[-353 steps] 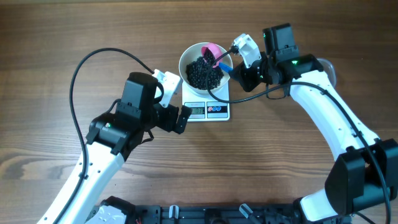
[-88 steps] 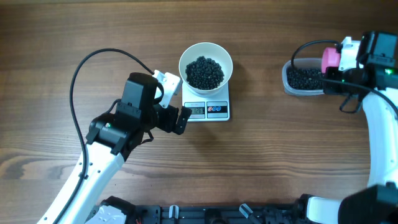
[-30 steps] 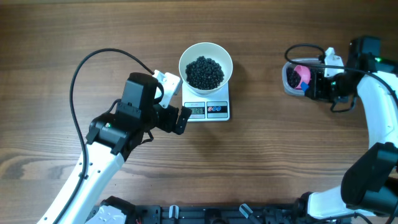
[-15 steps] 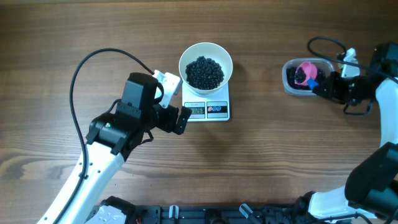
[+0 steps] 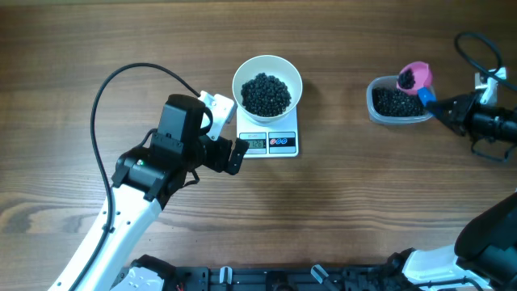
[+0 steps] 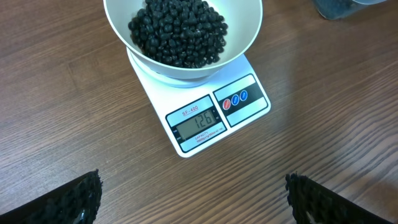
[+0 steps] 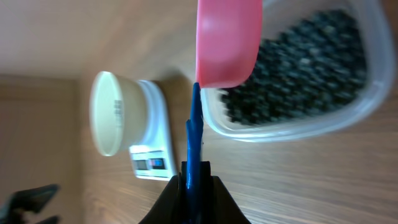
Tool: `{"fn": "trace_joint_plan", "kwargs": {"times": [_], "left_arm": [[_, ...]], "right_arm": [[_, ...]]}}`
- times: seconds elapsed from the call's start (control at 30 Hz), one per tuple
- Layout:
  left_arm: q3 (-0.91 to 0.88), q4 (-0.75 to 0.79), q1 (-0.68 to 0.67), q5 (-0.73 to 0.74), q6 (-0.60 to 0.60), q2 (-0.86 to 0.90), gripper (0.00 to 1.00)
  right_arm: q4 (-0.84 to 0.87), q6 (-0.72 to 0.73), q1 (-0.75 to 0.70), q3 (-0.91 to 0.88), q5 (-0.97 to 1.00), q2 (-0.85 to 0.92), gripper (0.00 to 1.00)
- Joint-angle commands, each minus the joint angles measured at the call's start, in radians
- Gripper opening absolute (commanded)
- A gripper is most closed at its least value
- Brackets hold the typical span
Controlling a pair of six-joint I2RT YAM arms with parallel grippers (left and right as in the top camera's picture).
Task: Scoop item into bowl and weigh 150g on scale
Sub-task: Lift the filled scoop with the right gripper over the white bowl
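Note:
The white bowl stands on the small white scale, heaped with the item, tiny black beans. In the left wrist view the scale's display reads 126 below the bowl. My right gripper is shut on the blue handle of the pink scoop. The scoop holds some beans and hangs over the far right rim of the clear tub. My left gripper rests open just left of the scale, nothing between its fingers.
The clear tub at the right still holds a layer of black beans. A black cable loops across the table left of the left arm. Bare wooden table lies between the scale and the tub.
The right gripper has drawn back to the right and lifted the scoop out of the tub's beans, with beans in it. The left arm, bowl and scale are unmoved.

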Motion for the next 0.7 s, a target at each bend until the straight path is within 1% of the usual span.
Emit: {"fn": "trace_joint_plan", "kwargs": {"times": [0.0,0.2,0.4,0.47,0.57,0.67], "left_arm": [[-0.006,0.000,-0.005,0.016,0.001,0.003,1.00],[-0.006,0.000,-0.005,0.016,0.001,0.003,1.00],[-0.006,0.000,-0.005,0.016,0.001,0.003,1.00],[-0.006,0.000,-0.005,0.016,0.002,0.003,1.00],[-0.006,0.000,-0.005,0.016,0.002,0.003,1.00],[-0.006,0.000,-0.005,0.016,0.001,0.003,1.00]], "right_arm": [[-0.001,-0.004,0.017,0.004,-0.243,-0.020,0.04],[-0.001,-0.004,0.106,0.004,-0.355,-0.020,0.04],[0.051,-0.004,0.251,0.004,-0.349,-0.020,0.05],[0.080,-0.002,0.300,0.004,-0.340,-0.020,0.04],[0.129,0.047,0.365,0.004,-0.281,-0.020,0.04],[0.177,0.074,0.438,0.004,-0.160,-0.020,0.04]]}}
